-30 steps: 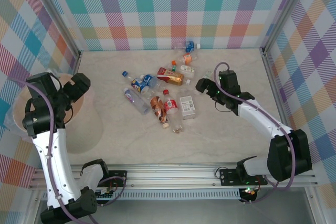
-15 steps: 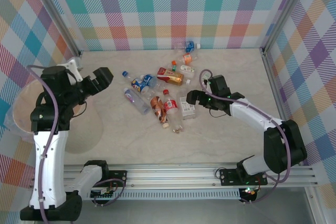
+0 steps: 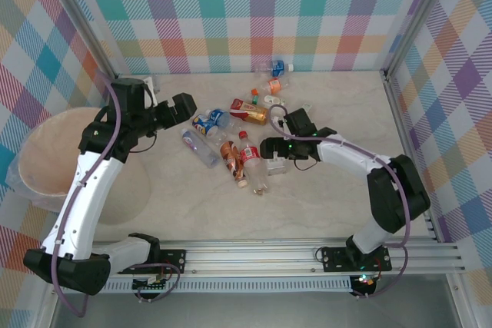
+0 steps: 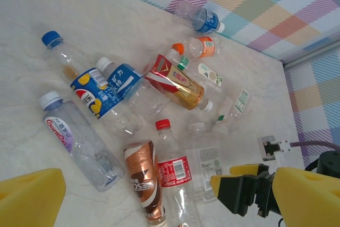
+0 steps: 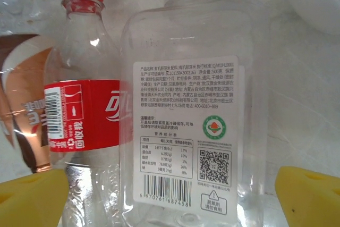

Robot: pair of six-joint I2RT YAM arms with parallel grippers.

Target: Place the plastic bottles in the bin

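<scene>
Several plastic bottles (image 3: 247, 155) lie in a loose pile mid-table. My right gripper (image 3: 270, 149) is open and low over a square clear bottle with a white label (image 5: 186, 131). Its yellow fingertips (image 5: 311, 195) stand on either side of the bottle's lower end. A red-labelled bottle (image 5: 79, 115) lies right beside it. My left gripper (image 3: 183, 107) hangs open and holds nothing, just left of the pile near a blue-labelled bottle (image 3: 206, 121). From the left wrist I see its yellow fingers (image 4: 29, 198) wide apart above the pile (image 4: 170, 168). The pale pink bin (image 3: 127, 190) stands at the far left.
More bottles lie toward the back wall: a red-gold one (image 3: 250, 111), an orange-labelled one (image 3: 273, 84) and a blue-labelled one (image 3: 278, 67). Checked walls close the table on three sides. An aluminium rail (image 3: 254, 255) runs along the near edge.
My left arm has swung from over the bin rightward to the pile's left edge. My right gripper has moved left, down onto the white-labelled bottle.
</scene>
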